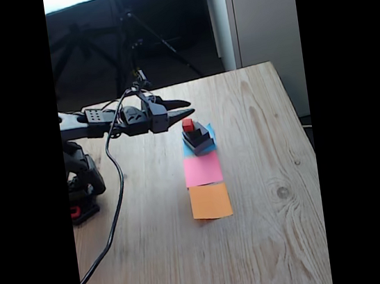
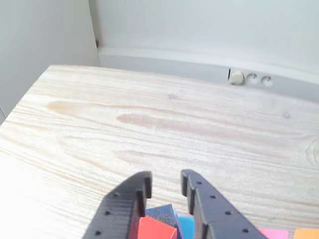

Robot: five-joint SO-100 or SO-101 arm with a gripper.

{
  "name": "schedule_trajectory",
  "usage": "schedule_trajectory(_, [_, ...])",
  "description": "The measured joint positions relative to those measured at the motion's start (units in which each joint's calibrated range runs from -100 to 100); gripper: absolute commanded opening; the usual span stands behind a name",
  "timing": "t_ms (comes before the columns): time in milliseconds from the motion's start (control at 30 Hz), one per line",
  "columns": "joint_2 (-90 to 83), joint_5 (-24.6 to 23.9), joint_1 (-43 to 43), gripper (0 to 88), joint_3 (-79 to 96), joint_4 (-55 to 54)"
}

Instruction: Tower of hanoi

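Fixed view shows the stacked tower of hanoi (image 1: 196,137) at gripper's (image 1: 190,108) 6 o'clock; wrist view shows fingers (image 2: 141,187) apart, bare table (image 2: 164,129) toward 12.

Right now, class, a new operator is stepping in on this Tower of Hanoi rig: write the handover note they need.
Gripper: open, empty, raised just left of the stack in the fixed view.
Things: red cube tops the black blocks; the whole stack sits on the blue paper. Pink paper and orange paper carry nothing.
Done: no block has left the stack, judging by the layout.
Left: every move; the red cube looks like the first pick.
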Motion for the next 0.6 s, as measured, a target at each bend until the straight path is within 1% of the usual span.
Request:
schedule_trajectory(67, [-1.37, -3.12, 0.00, 0.4, -5.30, 9.77])
schedule_trajectory(167, [-2.14, -6.60, 0.00, 0.4, -15.99, 27.22])
schedule_trajectory(233, [-2.22, -10.24, 0.00, 0.4, -23.03, 38.43])
schedule_trajectory(333, [-2.31, -13.19, -0.83, 0.4, -33.81, 54.12])
schedule_trajectory(467, [-1.80, -14.06, -1.24, 0.4, -47.11, 71.02])
schedule_trajectory(600, [1.80, -14.06, -0.52, 0.4, -60.41, 81.91])
